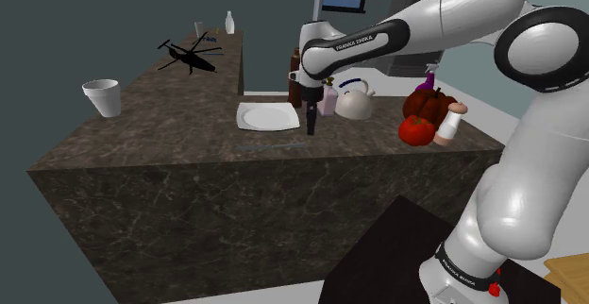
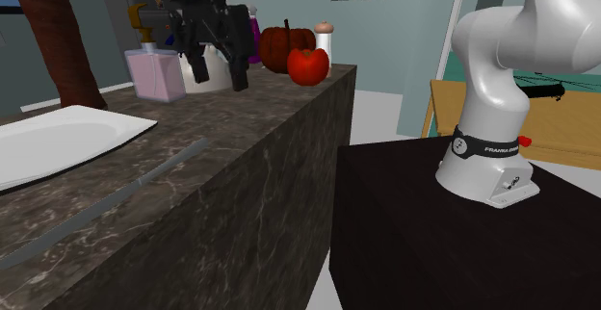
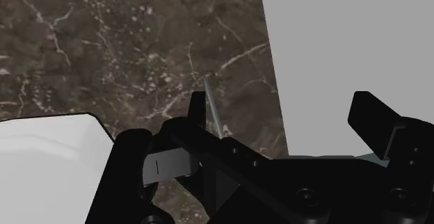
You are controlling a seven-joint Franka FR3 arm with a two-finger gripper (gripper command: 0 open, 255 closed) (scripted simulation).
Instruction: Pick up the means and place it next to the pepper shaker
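Long thin grey strip (image 2: 106, 202) lies flat on the dark stone counter (image 2: 260, 135), just on the near side of the white plate (image 2: 58, 140). Black gripper (image 1: 311, 126) hangs above it, fingers apart. Being so flat, it may slip away.

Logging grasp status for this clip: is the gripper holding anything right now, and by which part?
Nothing is held. The gripper is open over the counter; the thin grey strip lies on it between the fingers, unclasped.
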